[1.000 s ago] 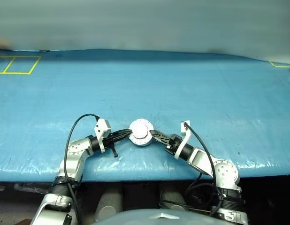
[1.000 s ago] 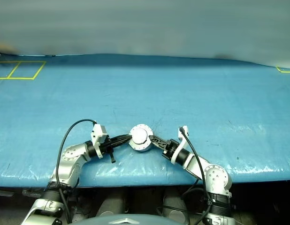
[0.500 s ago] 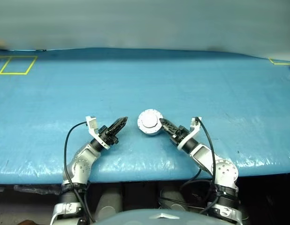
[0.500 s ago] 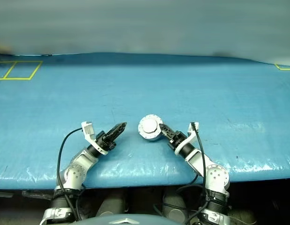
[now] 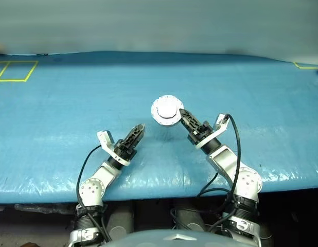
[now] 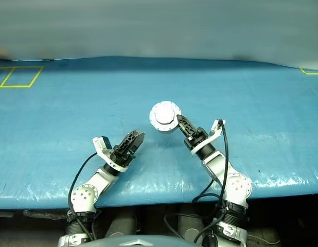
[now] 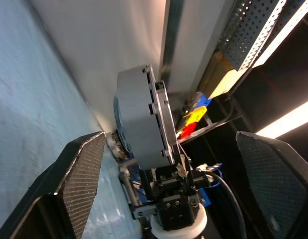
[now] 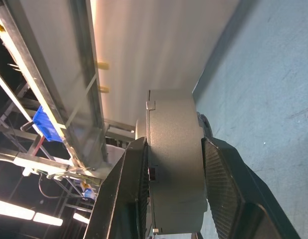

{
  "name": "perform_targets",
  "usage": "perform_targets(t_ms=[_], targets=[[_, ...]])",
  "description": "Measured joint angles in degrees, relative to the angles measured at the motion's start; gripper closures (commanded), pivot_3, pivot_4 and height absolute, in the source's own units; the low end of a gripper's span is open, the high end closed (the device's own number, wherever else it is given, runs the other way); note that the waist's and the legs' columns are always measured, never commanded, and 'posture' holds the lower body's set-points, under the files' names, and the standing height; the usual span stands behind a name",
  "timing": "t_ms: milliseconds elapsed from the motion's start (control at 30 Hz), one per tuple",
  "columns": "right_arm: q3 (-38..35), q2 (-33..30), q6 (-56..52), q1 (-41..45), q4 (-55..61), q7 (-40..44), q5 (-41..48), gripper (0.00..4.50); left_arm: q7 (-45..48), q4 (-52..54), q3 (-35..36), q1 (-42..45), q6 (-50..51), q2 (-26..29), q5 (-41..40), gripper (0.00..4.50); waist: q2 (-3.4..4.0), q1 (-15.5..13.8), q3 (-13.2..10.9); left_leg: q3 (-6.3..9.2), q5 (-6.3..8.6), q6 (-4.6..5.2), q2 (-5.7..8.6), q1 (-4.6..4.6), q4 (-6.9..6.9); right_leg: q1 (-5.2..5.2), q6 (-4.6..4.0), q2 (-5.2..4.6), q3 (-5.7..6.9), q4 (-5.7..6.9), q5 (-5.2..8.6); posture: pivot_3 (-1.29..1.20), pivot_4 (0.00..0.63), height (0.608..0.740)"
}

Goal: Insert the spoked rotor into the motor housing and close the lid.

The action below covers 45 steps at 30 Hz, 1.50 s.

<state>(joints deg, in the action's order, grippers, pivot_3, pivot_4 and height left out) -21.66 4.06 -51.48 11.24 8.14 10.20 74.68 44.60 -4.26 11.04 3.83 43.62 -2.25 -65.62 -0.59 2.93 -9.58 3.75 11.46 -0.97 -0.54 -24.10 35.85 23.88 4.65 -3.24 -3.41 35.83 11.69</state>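
In the left eye view, the right gripper (image 5: 180,114) holds the closed motor housing (image 5: 166,110) above the blue table (image 5: 241,87); the left gripper (image 5: 138,131) is apart, with free room around. In the left wrist view, its fingers (image 7: 81,174) stand wide. In the right wrist view, both pads (image 8: 221,184) clamp the housing's rim.

Blue-covered table (image 5: 56,103) — pale wall (image 5: 159,23) behind, yellow tape (image 5: 14,72).

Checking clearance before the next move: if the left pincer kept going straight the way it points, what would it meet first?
Probably the motor housing, held up by the right pincer; it sits dead ahead between the left pincer's open fingers, though depth is unclear.
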Motion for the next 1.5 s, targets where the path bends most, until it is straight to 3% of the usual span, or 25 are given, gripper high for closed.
perform_targets(t_ms=[400,1067,1167,1300,1500], targets=[[4.82,-2.24,-0.21,-1.69,1.55,-0.08,3.17,3.24,-3.39,-0.10,0.90,3.58,1.95,-1.23,-2.47,0.05,0.00,0.07,-0.01,0.01,0.00,0.00,0.01,-0.01,0.02,0.00,-0.01,0.03,-0.01,0.00,0.00,0.00,0.150,0.740],[12.38,-6.70,-0.46,-4.85,5.90,2.44,4.89,3.24,-0.79,-2.46,-1.20,6.31,-0.46,-1.44,2.31,0.05,-0.01,0.04,-0.02,0.05,0.00,0.00,0.02,-0.08,0.07,0.02,-0.02,0.04,-0.01,-0.01,0.00,0.00,0.150,0.740],[12.72,-6.96,-0.29,-4.90,5.90,2.50,4.88,3.24,0.17,-2.46,-1.57,6.32,-0.89,-1.44,2.64,0.63,-0.02,0.00,-0.02,0.06,0.00,0.00,0.02,-0.09,0.08,0.02,-0.02,0.04,-0.01,-0.01,0.00,0.00,0.150,0.740],[13.22,-7.80,0.06,-5.11,5.91,2.53,4.57,3.24,1.76,-2.52,-1.46,6.18,-1.67,-1.43,2.40,2.02,-0.02,0.00,-0.02,0.06,0.00,0.00,0.02,-0.09,0.09,0.01,-0.01,0.04,-0.01,-0.01,0.00,0.00,0.150,0.740],[13.52,-7.93,0.23,-5.11,5.79,2.67,4.47,3.24,1.03,-2.56,-1.15,5.95,-1.47,-1.40,1.75,2.14,-0.03,0.00,-0.02,0.07,0.00,0.00,0.02,-0.09,0.09,0.01,-0.01,0.05,-0.01,0.00,-0.01,0.00,0.150,0.740]])
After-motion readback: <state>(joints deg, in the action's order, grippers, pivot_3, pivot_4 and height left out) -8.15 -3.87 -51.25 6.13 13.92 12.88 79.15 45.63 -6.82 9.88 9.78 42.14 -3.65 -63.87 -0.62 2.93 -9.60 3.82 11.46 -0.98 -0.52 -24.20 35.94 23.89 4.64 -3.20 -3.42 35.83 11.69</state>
